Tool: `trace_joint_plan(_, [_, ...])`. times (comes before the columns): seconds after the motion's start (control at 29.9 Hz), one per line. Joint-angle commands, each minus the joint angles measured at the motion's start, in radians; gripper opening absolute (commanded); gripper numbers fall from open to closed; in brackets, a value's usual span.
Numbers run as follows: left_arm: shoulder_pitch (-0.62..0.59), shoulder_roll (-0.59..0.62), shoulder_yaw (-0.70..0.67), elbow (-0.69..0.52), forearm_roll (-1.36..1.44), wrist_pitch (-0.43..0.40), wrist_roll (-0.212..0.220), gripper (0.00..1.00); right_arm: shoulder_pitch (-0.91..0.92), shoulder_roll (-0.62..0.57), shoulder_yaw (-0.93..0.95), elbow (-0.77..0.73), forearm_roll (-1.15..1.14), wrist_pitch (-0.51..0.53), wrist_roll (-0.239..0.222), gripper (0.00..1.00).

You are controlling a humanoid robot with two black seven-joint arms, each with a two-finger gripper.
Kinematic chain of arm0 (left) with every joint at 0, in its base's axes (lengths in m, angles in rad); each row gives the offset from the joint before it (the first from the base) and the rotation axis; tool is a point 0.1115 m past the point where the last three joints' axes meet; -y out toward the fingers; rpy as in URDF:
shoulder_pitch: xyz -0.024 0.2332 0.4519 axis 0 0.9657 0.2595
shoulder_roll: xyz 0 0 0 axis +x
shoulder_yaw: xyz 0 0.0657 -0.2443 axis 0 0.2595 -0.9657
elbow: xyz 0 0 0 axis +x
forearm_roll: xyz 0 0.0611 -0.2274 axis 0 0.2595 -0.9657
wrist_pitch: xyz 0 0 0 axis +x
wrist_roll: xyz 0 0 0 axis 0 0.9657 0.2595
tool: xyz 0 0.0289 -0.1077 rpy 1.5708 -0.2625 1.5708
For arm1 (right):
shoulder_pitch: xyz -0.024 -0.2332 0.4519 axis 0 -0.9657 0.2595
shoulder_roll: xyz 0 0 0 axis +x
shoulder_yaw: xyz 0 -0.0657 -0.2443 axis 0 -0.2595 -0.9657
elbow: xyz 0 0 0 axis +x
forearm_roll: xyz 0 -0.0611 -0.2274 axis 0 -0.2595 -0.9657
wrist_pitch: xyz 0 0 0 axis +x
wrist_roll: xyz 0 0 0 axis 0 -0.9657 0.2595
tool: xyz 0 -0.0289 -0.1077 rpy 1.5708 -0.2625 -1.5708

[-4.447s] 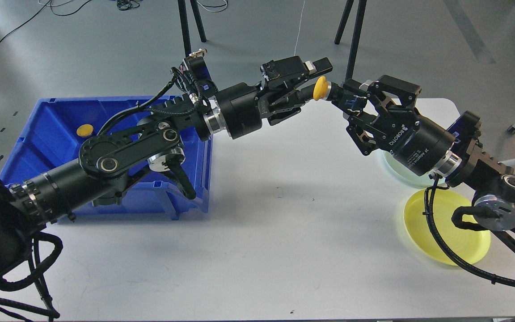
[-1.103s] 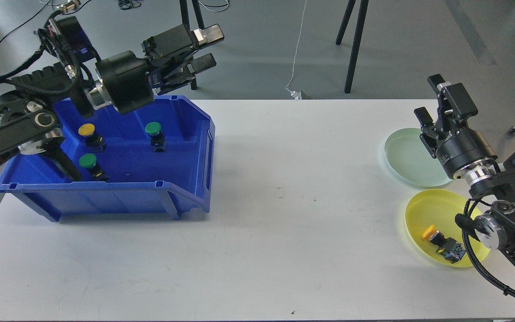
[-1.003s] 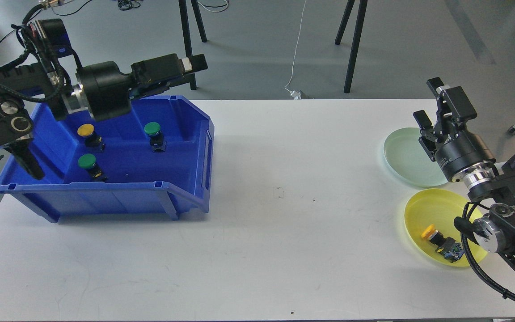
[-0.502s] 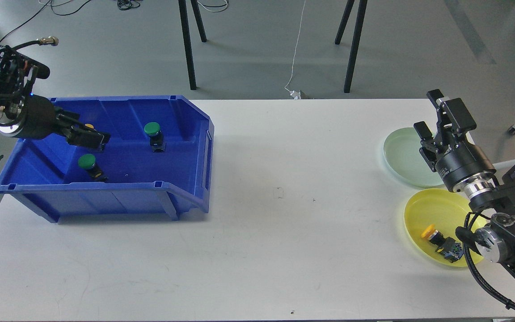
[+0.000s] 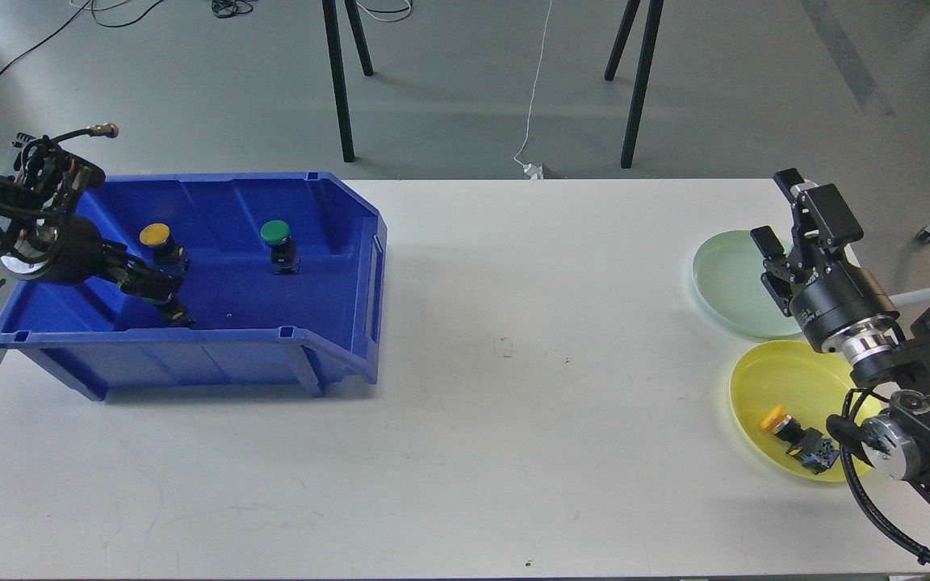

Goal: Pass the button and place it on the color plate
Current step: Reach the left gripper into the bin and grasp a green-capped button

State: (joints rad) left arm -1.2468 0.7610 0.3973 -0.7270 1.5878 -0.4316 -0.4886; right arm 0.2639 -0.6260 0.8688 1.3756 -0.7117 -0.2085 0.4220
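A blue bin (image 5: 336, 242) at the left holds a yellow-capped button (image 5: 155, 235) and a green-capped button (image 5: 275, 233). My left gripper (image 5: 154, 284) reaches down into the bin's front left part, over a third button whose cap is hidden; only its dark base (image 5: 178, 315) shows. The gripper's fingers are dark and cannot be told apart. My right gripper (image 5: 780, 211) is open and empty, raised above the pale green plate (image 5: 723, 278). The yellow plate (image 5: 780, 379) holds a yellow-capped button (image 5: 792, 432).
Black stand legs (image 5: 340, 81) rise behind the table's far edge. My right arm's elbow and cable (image 5: 893, 436) overhang the yellow plate's right side. The white table (image 5: 513, 363) lies between the bin and the plates.
My left gripper has swung down into the bin, from over the table's middle to over the front green button, hiding its cap. The right gripper has moved right and down, and opened.
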Motion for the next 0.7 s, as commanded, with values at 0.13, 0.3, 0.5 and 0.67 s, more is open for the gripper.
trace_joint_plan(0.13, [0.020,-0.011,0.000,0.000,-0.002,-0.012,0.000,0.97,-0.002,0.000,-0.002,-0.001,0.000,0.000,0.000,0.99])
trace_joint_plan(0.3, [0.033,-0.025,0.000,0.008,-0.002,-0.010,0.000,0.96,-0.002,-0.001,-0.004,-0.001,0.000,0.001,0.000,0.99])
trace_joint_plan(0.5, [0.035,-0.025,0.000,0.014,-0.002,-0.010,0.000,0.91,-0.002,0.000,-0.005,-0.001,0.000,0.001,0.000,0.99])
trace_joint_plan(0.67, [0.041,-0.029,0.000,0.031,-0.002,-0.010,0.000,0.81,-0.002,0.000,-0.007,-0.001,0.000,0.001,0.000,0.99])
